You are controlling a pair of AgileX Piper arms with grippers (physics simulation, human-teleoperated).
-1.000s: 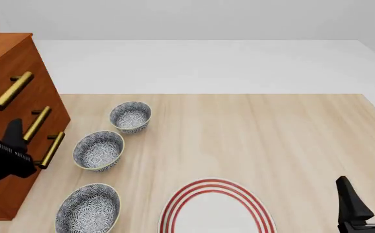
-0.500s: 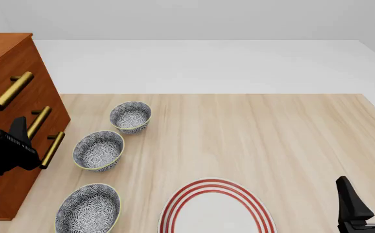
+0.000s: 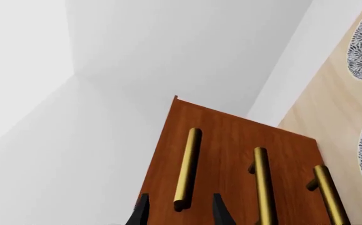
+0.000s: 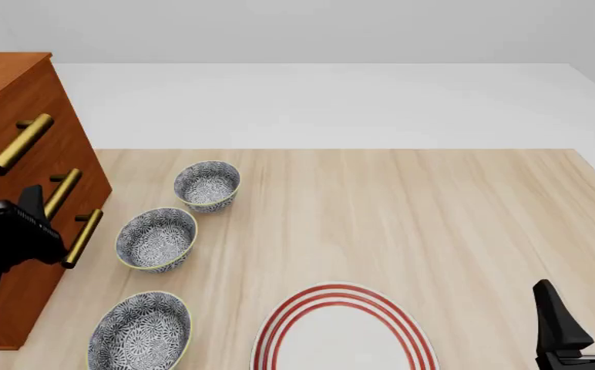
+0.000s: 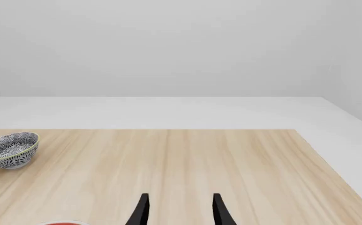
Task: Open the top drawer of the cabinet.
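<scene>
At the table's left edge, in your front view, stands the cabinet (image 4: pixel 15 154), and everything else is placed from it here: the top drawer (image 4: pixel 41 116) is its uppermost front, sitting flush with the two below, its brass bar handle (image 4: pixel 22 142) above the two like handles lower down. Your left gripper (image 4: pixel 5 189) sits right in front of the cabinet at the near end of that top handle; in the left wrist view its fingers (image 3: pixel 142 213) are spread apart with the end of the bar (image 3: pixel 186 171) lying between them, and you cannot tell from either view whether a finger touches the brass. Just beside the cabinet's front, three patterned bowls (image 4: pixel 156 237) run in a row along the table (image 4: pixel 431 216). A red-ringed plate (image 4: pixel 344 331) lies farther out from the cabinet, at the near edge. Your right gripper (image 4: pixel 586 320) is well apart from the cabinet at the far side of the table, jaws parted and holding nothing
</scene>
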